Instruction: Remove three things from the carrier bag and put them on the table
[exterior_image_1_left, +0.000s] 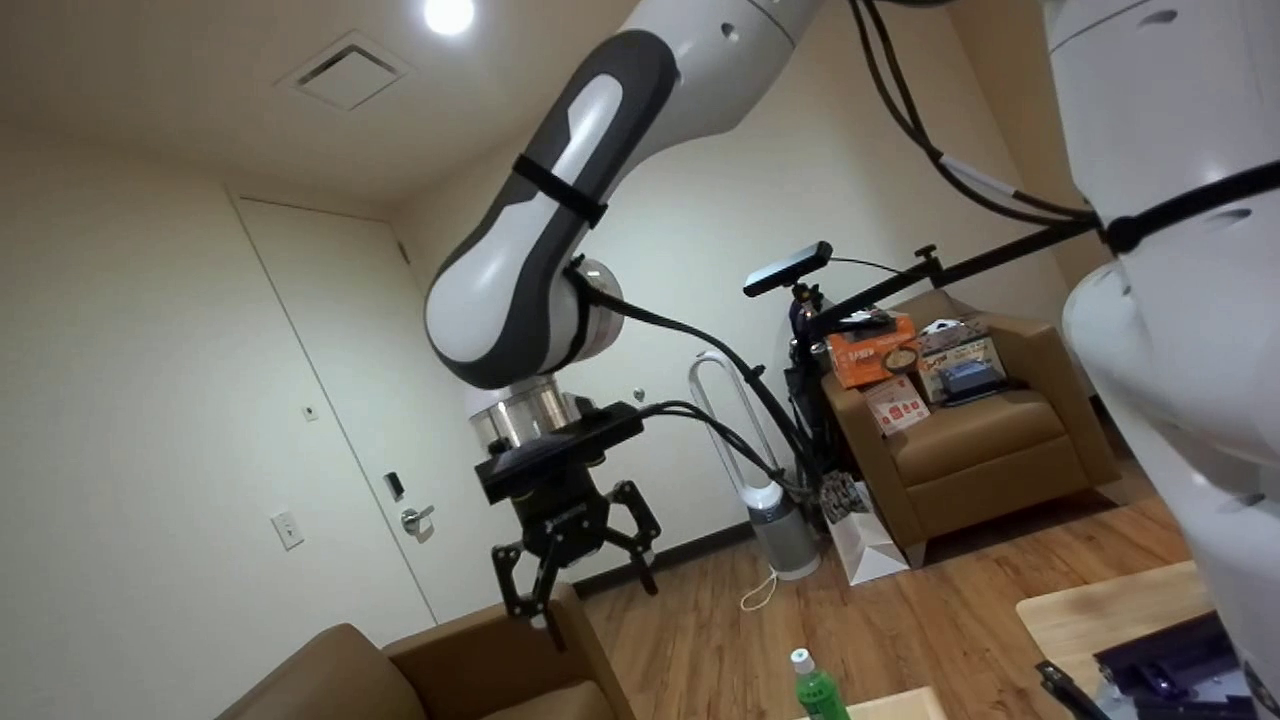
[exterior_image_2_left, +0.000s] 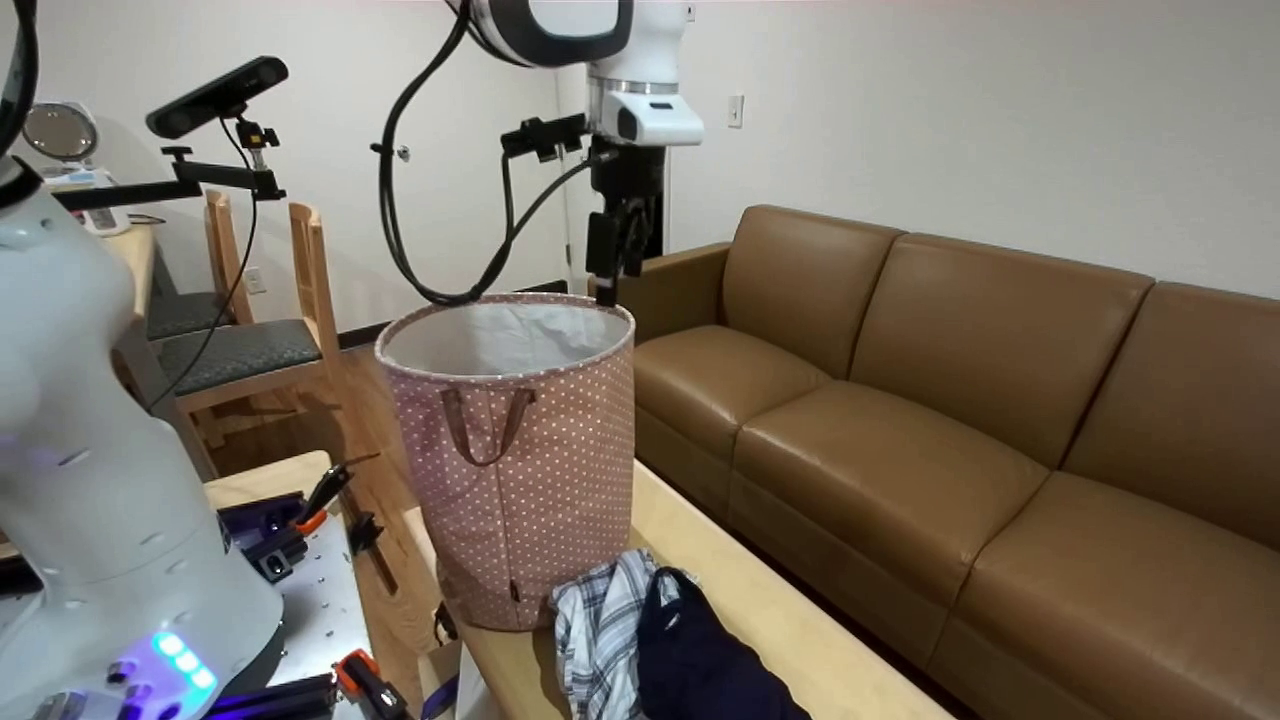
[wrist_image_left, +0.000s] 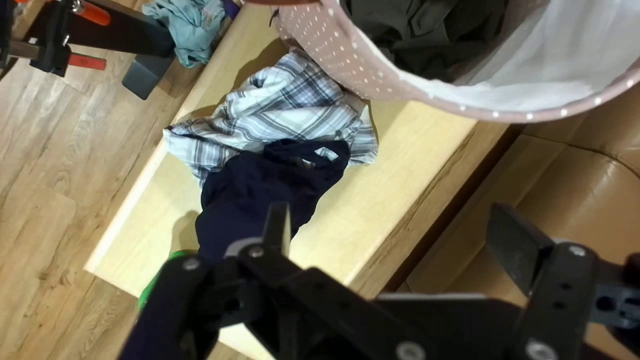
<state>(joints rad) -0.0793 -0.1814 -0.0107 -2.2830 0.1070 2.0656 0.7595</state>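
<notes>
Laundry hamper, pink, white polka dots, white lining, brown handle; dark cloth inside. Gripper: fingers spread wide.

A tall pink polka-dotted fabric bag stands upright on the pale wooden bench, dark cloth inside; beside it lie crumpled white-and-grey plaid cloth and, overlapping that, bunched navy cloth.

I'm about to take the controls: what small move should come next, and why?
Probably shift the tool over the dotted hamper. The tool is open, empty and off to one side; dark cloth lies inside the hamper, while plaid cloth and navy cloth lie on the table.
</notes>
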